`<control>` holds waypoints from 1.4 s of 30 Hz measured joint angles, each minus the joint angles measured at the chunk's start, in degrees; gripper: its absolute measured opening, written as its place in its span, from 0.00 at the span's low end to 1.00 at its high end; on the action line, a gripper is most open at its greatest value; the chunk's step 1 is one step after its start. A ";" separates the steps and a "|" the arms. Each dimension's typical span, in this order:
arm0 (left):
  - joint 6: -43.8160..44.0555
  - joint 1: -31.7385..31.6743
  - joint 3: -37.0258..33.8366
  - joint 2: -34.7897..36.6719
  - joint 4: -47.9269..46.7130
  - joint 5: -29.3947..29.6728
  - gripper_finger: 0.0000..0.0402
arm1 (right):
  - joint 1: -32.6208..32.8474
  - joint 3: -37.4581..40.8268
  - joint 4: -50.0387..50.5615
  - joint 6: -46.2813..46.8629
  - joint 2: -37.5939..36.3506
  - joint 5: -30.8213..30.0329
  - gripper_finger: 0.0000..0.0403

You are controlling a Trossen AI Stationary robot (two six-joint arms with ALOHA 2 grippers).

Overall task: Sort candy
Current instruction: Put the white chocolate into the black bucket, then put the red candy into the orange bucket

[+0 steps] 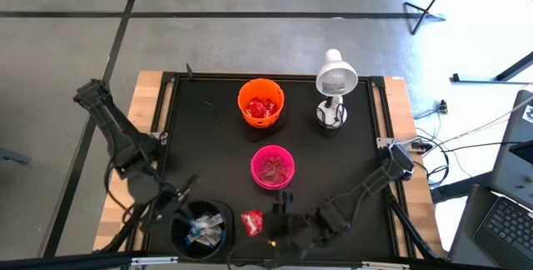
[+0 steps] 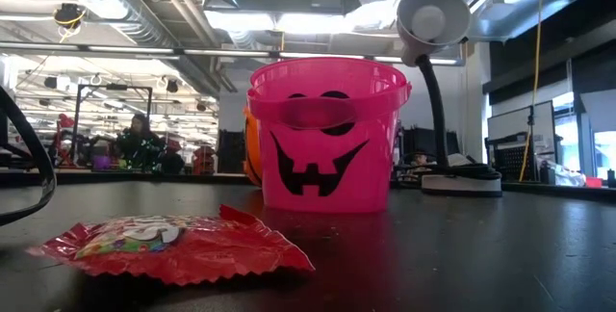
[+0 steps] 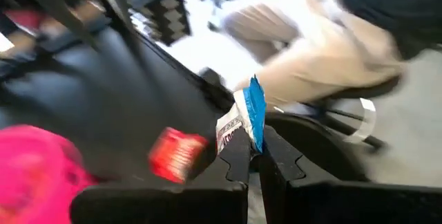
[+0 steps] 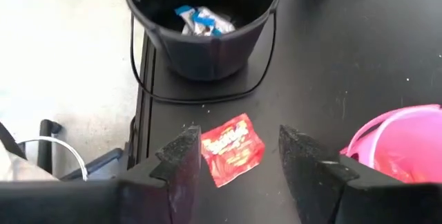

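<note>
Red candy [image 4: 232, 148] below open right hand [image 4: 238, 156] fingers.

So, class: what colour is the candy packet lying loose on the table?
Red, a shiny wrapper; clearest in the right wrist view.

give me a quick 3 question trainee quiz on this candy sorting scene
1. True or false: the left hand is shut on a blue-and-white candy.
2. Which bowl holds blue-and-white candy? A orange bowl B pink bowl C black bowl
3. Fill in: the red candy lies on the table below the open fingers of the ____ hand.

Key: 1 true; 2 C; 3 right
</note>
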State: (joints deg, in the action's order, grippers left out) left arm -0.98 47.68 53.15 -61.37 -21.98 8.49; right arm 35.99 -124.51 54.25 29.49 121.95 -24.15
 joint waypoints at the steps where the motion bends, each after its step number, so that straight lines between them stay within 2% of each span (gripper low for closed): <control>1: 1.89 0.94 0.92 -0.31 -2.03 -0.95 0.00 | 0.54 0.33 -0.01 0.42 0.00 -0.64 0.47; 6: 9.03 4.78 1.90 -1.75 -5.44 -2.47 0.00 | 1.66 3.32 -2.21 1.88 -0.02 -2.26 0.46; 11: 16.22 5.38 1.90 -2.68 -6.79 -2.22 0.03 | 1.01 7.86 -5.89 3.28 0.02 -2.09 0.46; 20: 20.08 5.05 1.90 -2.81 -7.61 -2.56 0.29 | -0.71 17.30 -16.03 3.17 0.04 3.23 0.46; 24: 19.92 3.99 1.93 -2.35 -7.62 -1.69 0.36 | -1.20 21.13 -22.06 1.43 0.04 4.52 0.46; 29: 14.98 2.95 3.64 0.24 -7.59 2.38 0.37 | -1.57 26.03 -28.42 0.21 0.04 5.87 0.46; 32: 7.89 3.22 4.74 2.63 -7.33 5.85 0.37 | -1.67 28.39 -29.29 0.22 0.04 5.44 0.46; 35: 0.97 4.17 4.74 6.19 -6.03 11.29 0.35 | -1.66 31.13 -34.20 0.24 0.04 4.99 0.46; 37: -2.51 4.44 3.71 9.11 -3.25 13.19 0.34 | -1.66 32.24 -35.68 0.23 0.04 4.73 0.46; 42: -5.62 4.37 -2.70 16.08 4.88 13.02 0.33 | -1.64 34.29 -38.07 0.23 0.04 3.98 0.46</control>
State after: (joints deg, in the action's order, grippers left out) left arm -6.60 52.05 50.45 -45.28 -17.09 21.51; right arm 34.35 -90.22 16.17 29.71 121.99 -20.17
